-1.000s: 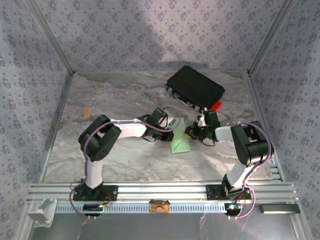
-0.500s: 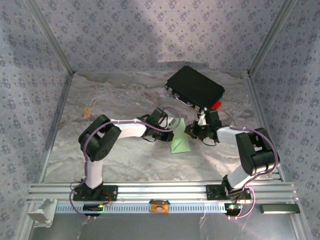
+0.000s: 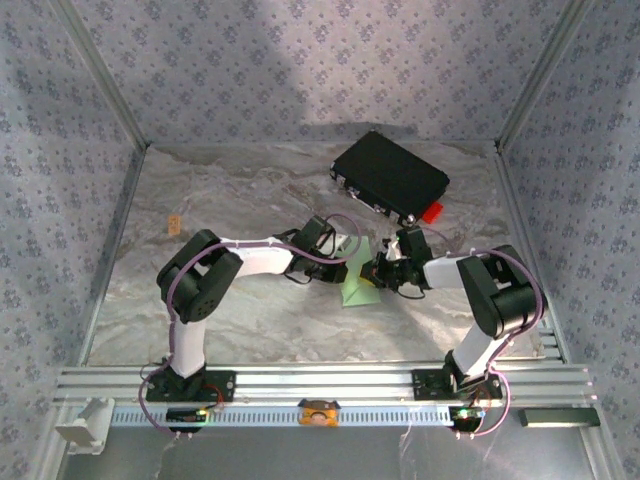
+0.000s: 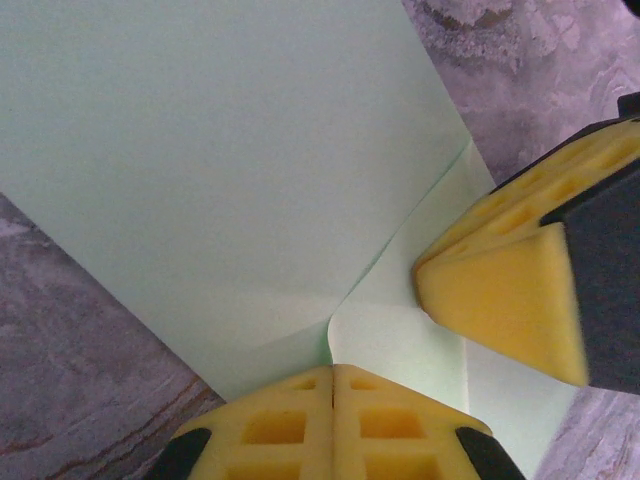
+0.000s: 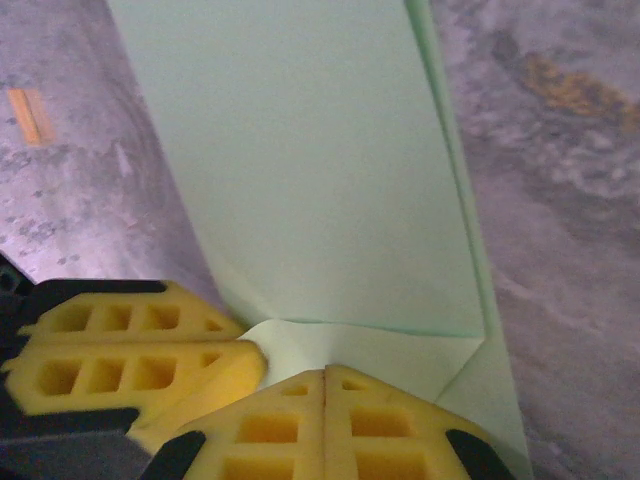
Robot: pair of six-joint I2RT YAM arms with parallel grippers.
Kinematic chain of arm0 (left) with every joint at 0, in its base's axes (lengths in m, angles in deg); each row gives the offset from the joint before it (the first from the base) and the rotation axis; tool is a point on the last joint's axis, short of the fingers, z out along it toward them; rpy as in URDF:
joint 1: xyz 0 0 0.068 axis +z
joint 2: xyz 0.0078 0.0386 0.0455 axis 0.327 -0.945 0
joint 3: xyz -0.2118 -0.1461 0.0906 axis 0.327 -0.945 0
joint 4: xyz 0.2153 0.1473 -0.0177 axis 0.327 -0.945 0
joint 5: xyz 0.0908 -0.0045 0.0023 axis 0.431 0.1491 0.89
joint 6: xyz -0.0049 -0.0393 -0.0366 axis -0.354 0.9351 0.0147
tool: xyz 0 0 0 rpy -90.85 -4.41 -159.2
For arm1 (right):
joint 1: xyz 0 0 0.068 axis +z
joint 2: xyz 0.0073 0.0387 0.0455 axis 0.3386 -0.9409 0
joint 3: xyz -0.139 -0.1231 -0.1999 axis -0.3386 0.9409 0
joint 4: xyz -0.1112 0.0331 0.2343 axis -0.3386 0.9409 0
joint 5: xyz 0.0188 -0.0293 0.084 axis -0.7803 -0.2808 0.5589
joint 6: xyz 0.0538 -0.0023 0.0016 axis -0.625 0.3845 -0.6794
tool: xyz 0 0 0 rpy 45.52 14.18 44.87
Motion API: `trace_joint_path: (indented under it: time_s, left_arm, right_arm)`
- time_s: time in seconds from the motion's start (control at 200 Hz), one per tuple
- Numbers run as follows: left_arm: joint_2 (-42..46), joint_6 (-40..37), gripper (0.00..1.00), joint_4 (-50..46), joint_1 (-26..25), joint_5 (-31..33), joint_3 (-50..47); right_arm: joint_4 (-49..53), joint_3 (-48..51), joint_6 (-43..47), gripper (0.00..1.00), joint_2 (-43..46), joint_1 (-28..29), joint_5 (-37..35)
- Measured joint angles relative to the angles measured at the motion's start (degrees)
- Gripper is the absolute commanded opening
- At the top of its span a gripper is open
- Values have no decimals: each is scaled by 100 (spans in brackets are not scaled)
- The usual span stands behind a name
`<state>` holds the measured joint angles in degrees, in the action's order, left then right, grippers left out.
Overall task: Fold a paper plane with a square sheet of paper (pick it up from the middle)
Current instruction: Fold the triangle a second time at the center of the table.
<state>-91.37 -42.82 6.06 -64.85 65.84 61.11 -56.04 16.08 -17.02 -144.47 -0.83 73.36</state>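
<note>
The square sheet of paper (image 3: 358,288) is pale green and partly folded, lying on the marbled table between the two grippers. In the left wrist view the sheet (image 4: 220,150) has a flap whose curled edge runs into the seam of my left gripper (image 4: 333,368), which is shut on it. My left gripper (image 3: 347,250) sits at the middle of the sheet's left side. My right gripper (image 3: 377,270) is at its right side. In the right wrist view that gripper (image 5: 325,372) is shut, tips resting on the pale flap of the sheet (image 5: 310,170), close beside the left fingers (image 5: 130,365).
A black rectangular case (image 3: 390,178) lies at the back right with a small red tab (image 3: 432,211) at its near corner. A small tan piece (image 3: 174,224) lies at the left of the table. Patterned walls and metal rails enclose the table.
My right gripper has slid left and slightly nearer, onto the sheet and close to the left gripper. The left gripper and the sheet have stayed in place.
</note>
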Motion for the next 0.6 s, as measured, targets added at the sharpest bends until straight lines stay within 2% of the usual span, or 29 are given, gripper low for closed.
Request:
trace_joint_path:
  time_s: [0.13, 0.19, 0.255, 0.39, 0.53, 0.6]
  left_arm:
    - [0, 2, 3, 2, 0, 0, 0]
    - [4, 4, 11, 0, 0, 2, 2]
    - [15, 37, 15, -44, 0, 15, 15]
    - [157, 136, 33, -289, 2, 225, 68]
    - [448, 350, 36, -479, 33, 424, 68]
    - [651, 466, 32, -533, 35, 461, 68]
  right_arm:
    - [-232, 111, -2, 0, -4, -35, 31]
    - [-289, 136, -2, 0, -4, -46, 50]
    - [-293, 138, -2, 0, -4, -44, 52]
    - [-295, 138, -2, 0, -4, -44, 50]
    - [-295, 138, -4, 0, -4, -44, 48]
    - [-295, 138, -4, 0, -4, -44, 48]
